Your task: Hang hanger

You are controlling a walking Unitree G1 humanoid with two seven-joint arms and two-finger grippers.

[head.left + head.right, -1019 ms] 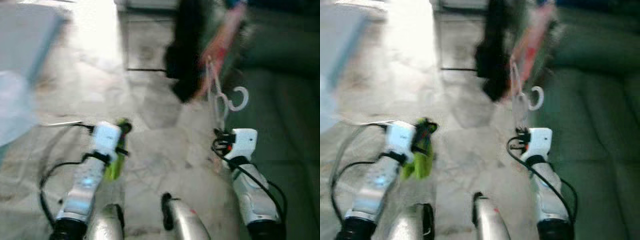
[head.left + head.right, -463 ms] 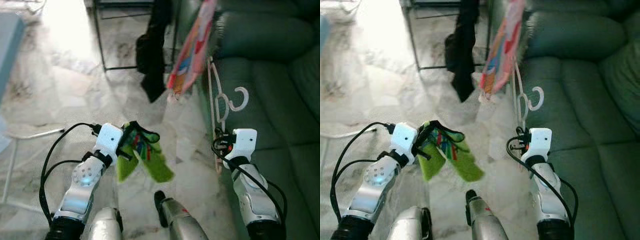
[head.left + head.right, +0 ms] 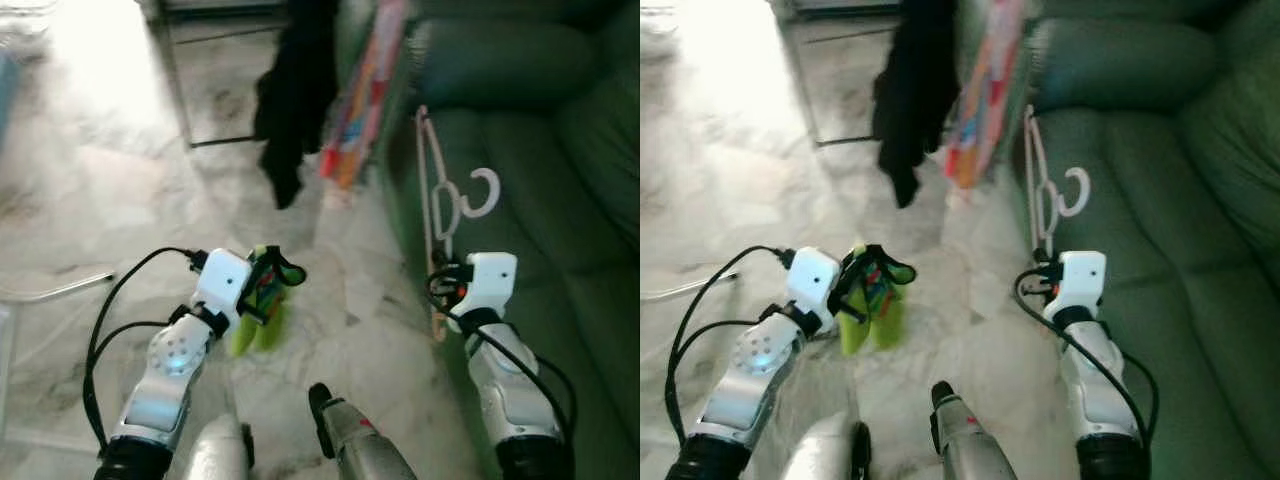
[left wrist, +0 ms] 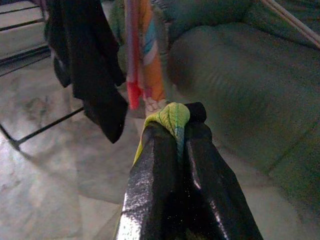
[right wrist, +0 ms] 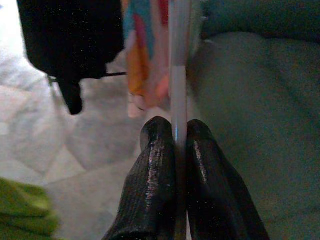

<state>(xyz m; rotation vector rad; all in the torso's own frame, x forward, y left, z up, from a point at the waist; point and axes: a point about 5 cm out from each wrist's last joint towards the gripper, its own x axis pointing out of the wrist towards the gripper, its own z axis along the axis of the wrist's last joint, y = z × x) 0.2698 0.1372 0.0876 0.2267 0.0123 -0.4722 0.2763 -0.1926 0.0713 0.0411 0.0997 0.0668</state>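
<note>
Hanging narrower now, seemingly, green cloth [image 3: 258, 318], left tool [image 4: 176, 131]

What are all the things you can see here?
hanger: one, pale, upright beside the sofa, in the right claw.
green cloth: one, bright green with colours, hanging from the left claw.
black garment: one, black, hanging ahead.
striped cloth: one, orange, pink and blue, hanging beside the black garment.
sofa: one, dark green, on the right.
floor: pale marble.
left claw: black, shut on the green cloth.
right claw: black, shut on the hanger.
</note>
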